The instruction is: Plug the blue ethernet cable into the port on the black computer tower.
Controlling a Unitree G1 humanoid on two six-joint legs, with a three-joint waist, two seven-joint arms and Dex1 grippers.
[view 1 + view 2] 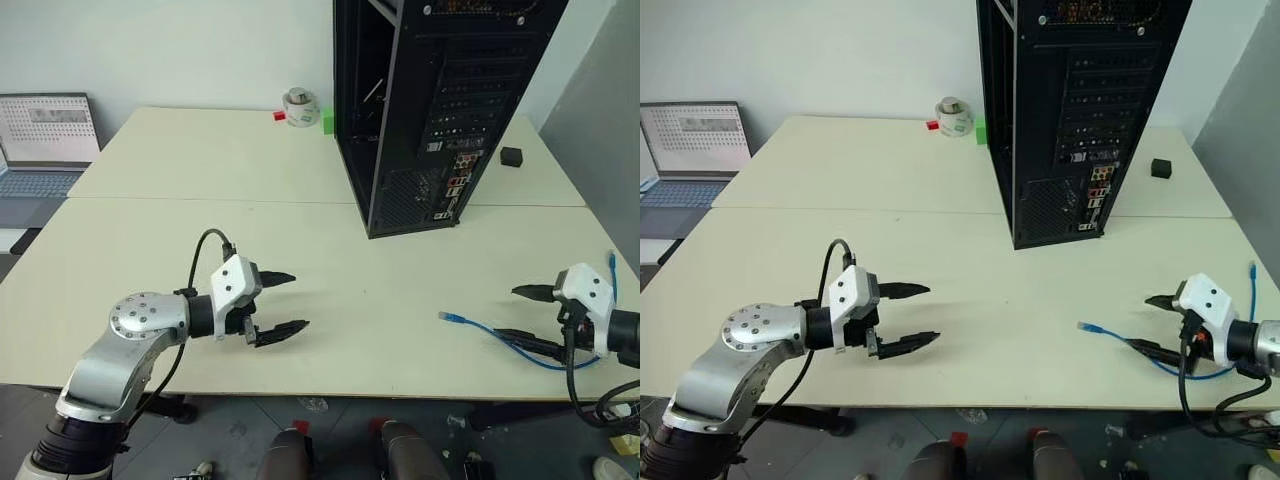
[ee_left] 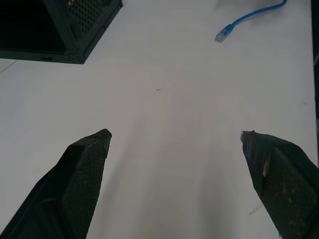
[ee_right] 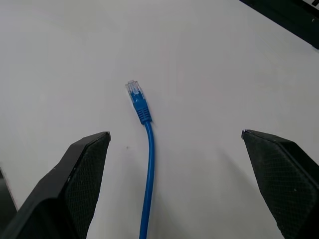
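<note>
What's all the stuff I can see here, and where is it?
blue ethernet cable: one, bright blue, lying on the table near the front right edge, clear plug end pointing toward the middle.
black computer tower: one, black, standing at the back middle of the table, rear connector panel facing the robot.
small box: one, black, on the table right of the tower.
tape roll: one, white, far edge of the table, with a red bit and a green block beside it.
laptop: one, grey, open, off the table's left side.
table: two pale tops joined.
left claw: black fingers, open, above the table, front left.
right claw: black fingers, open, over the cable.
</note>
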